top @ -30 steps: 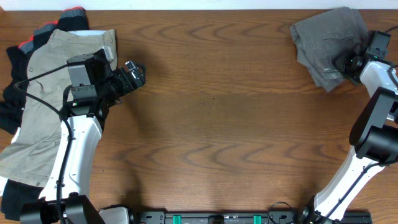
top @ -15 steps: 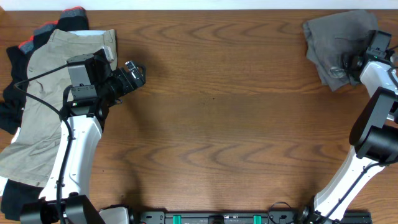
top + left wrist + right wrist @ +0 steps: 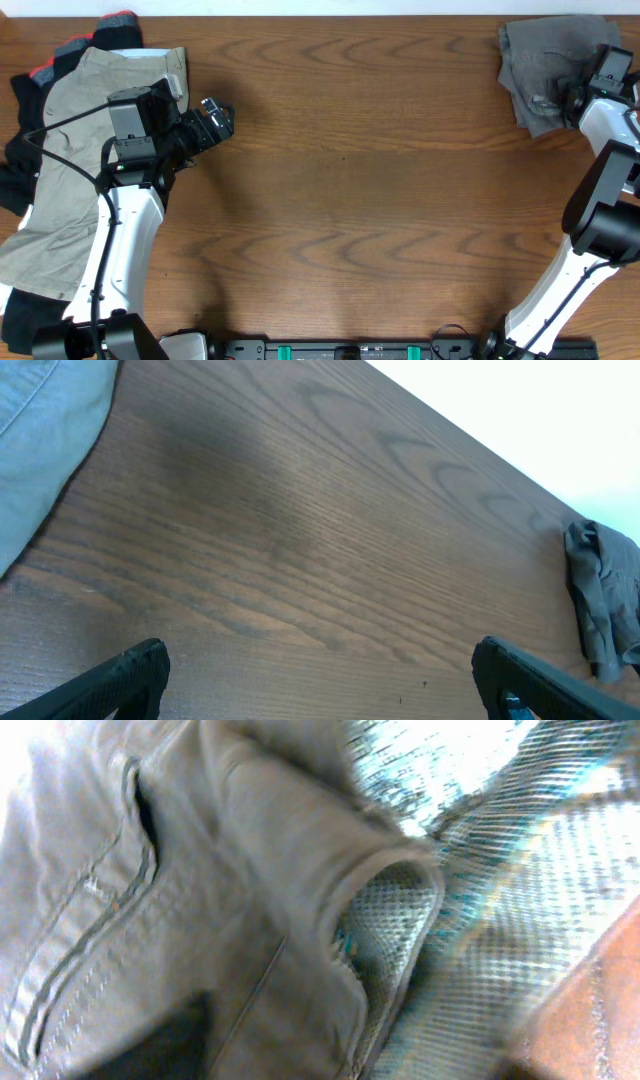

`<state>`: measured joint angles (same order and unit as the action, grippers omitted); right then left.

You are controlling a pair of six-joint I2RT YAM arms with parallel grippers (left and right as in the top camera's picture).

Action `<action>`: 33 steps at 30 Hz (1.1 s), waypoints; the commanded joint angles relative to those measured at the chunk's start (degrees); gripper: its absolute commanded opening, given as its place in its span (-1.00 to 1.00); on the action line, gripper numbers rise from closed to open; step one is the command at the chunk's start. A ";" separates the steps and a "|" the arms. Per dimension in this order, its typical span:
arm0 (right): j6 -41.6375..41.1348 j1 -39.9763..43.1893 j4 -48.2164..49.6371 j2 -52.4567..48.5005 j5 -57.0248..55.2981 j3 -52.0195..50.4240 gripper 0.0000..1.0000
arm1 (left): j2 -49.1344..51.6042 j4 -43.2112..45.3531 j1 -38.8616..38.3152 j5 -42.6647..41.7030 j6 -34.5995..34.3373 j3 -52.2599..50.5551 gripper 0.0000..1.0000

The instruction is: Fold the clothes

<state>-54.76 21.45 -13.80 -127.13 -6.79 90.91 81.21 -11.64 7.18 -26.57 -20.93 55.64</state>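
Observation:
Dark grey shorts (image 3: 545, 55) lie bunched at the table's far right corner. My right gripper (image 3: 556, 99) is opening at their right-hand part. In the right wrist view the grey shorts (image 3: 200, 900) and a pale mesh pocket lining (image 3: 500, 890) fill the frame, and blurred dark fingertips show at the bottom edge. More clothes are piled at the far left: khaki shorts (image 3: 65, 170) on top of black pieces (image 3: 15, 175) and a red-banded piece (image 3: 118, 20). My left gripper (image 3: 218, 118) hovers open just right of the pile. Between its fingertips (image 3: 130, 675) there is only bare wood. The grey shorts (image 3: 605, 600) show far off in the left wrist view.
The brown wooden table (image 3: 350, 200) stretches between the two arms. Its far edge meets a white wall just behind the clothes. A corner of pale cloth (image 3: 45, 430) sits at the upper left of the left wrist view.
The grey shorts have slid right and toward the far corner along with my right gripper. The left arm has not moved.

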 commanded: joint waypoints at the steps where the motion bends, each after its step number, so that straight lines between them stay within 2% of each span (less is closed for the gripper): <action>1: 6.97 -0.37 -1.88 0.48 3.56 0.15 0.86 | 0.28 0.13 0.09 0.70 0.74 -0.22 0.96; 2: 7.08 -0.37 -3.91 1.55 3.58 0.15 0.92 | 0.28 0.13 0.09 0.70 0.74 -0.22 0.96; 5: 8.90 -0.37 -9.84 5.88 3.39 0.15 0.93 | 0.28 0.13 0.09 0.70 0.76 -0.22 0.96; 8: 15.30 -0.39 -15.80 12.15 3.87 0.15 0.95 | 0.28 0.13 0.09 0.72 0.76 -0.22 0.96; 11: 25.75 -0.48 -18.80 17.84 5.55 0.15 0.96 | 0.28 0.11 0.09 0.70 0.76 -0.22 0.96; 16: 45.75 -0.48 -19.23 23.85 15.02 0.15 0.96 | 0.28 -0.39 0.09 0.70 0.76 -0.22 0.96; 21: 63.93 -0.66 -22.10 27.21 36.09 0.15 0.80 | 0.28 -0.35 0.09 0.70 0.76 -0.22 0.96; 23: 66.14 -1.07 -23.56 28.81 37.03 0.15 0.81 | 0.28 -0.35 0.09 0.70 0.76 -0.22 0.96; 25: 66.82 -1.51 -24.81 30.60 34.77 0.15 0.98 | 0.28 -0.35 0.09 0.70 0.76 -0.22 0.96; 31: 65.94 -1.20 -25.11 33.42 22.84 0.15 0.98 | 0.28 -0.35 0.09 0.70 0.76 -0.22 0.96; 33: 65.96 -1.11 -23.41 32.37 18.01 0.15 0.90 | 0.28 -0.35 0.09 0.70 0.76 -0.22 0.96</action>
<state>9.37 20.29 -38.35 -94.76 19.25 90.96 81.21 -11.94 7.18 -26.55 -20.91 55.64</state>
